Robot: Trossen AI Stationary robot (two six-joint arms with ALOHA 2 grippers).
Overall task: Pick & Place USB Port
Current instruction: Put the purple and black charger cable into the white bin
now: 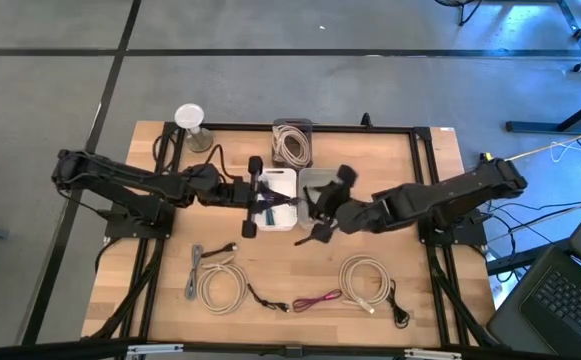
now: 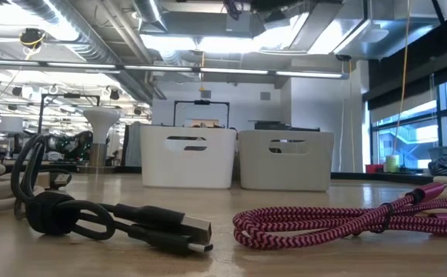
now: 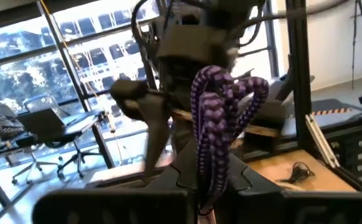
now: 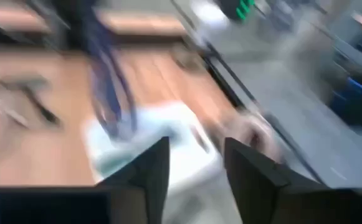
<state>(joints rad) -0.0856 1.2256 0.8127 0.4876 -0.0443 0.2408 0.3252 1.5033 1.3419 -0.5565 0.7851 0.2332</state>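
Note:
A purple braided USB cable (image 3: 218, 112), bundled in loops, shows close up in the left wrist view and as a dark streak (image 1: 271, 207) over the white bin (image 1: 282, 181) at the table's middle. My left gripper (image 1: 254, 200) reaches in from the left and is shut on the cable. My right gripper (image 1: 317, 210) comes from the right and hovers open beside the bins, over the white bin (image 4: 168, 155) in its blurred wrist view. A second pale bin (image 1: 317, 181) stands right of the first. Neither gripper shows in the low view. My left gripper (image 3: 205, 199) pinches the purple cable's bundle at its lower end (image 3: 209, 177) between the two fingers, several strands together. The loops (image 3: 230, 93) stick out beyond the fingertips. The cable is above the white bin; whether it touches the bin I cannot tell.
A far bin (image 1: 292, 143) holds a coiled pale cable. On the near half of the table lie two white coils (image 1: 220, 287) (image 1: 365, 280), a red braided cable (image 2: 346, 219), a black USB cable (image 2: 115, 219) and a grey cable (image 1: 195, 270). A white cup-like object (image 1: 190, 120) stands at the far left.

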